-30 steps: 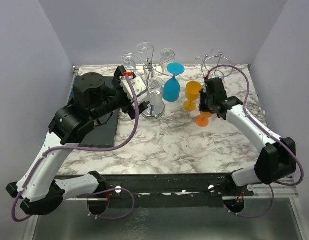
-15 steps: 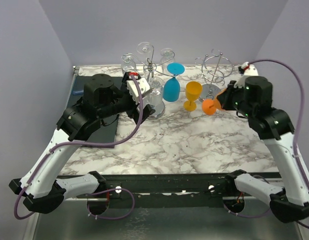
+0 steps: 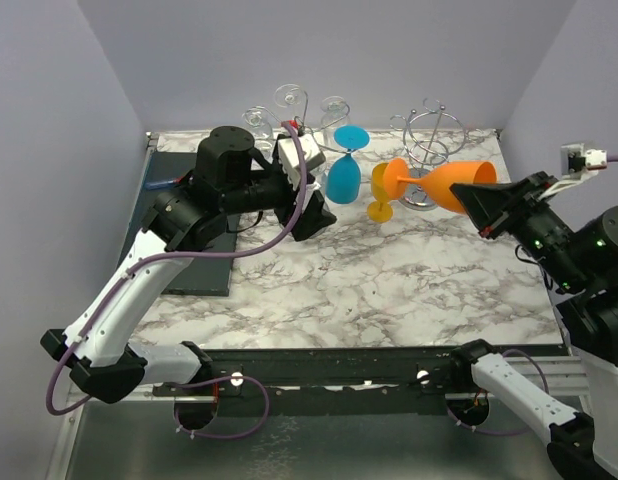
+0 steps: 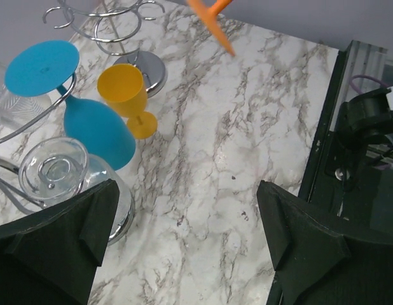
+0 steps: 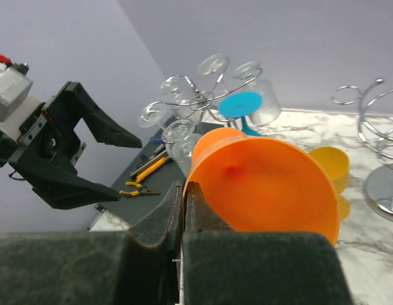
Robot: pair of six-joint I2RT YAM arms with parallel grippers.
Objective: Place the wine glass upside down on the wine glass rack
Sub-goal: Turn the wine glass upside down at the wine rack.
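Your right gripper (image 3: 486, 205) has lifted the orange wine glass (image 3: 444, 185) off the table (image 3: 389, 290), pinching its rim, sideways in the air near the empty wine glass rack (image 3: 434, 135); you still must hang it upside down, and your left gripper (image 4: 184, 190) is wide open.

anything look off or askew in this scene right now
The orange wine glass lies sideways in the air over the rear right of the table. The right tool pinches its rim, and its foot points toward the yellow glass. Nothing looks spilled or broken.
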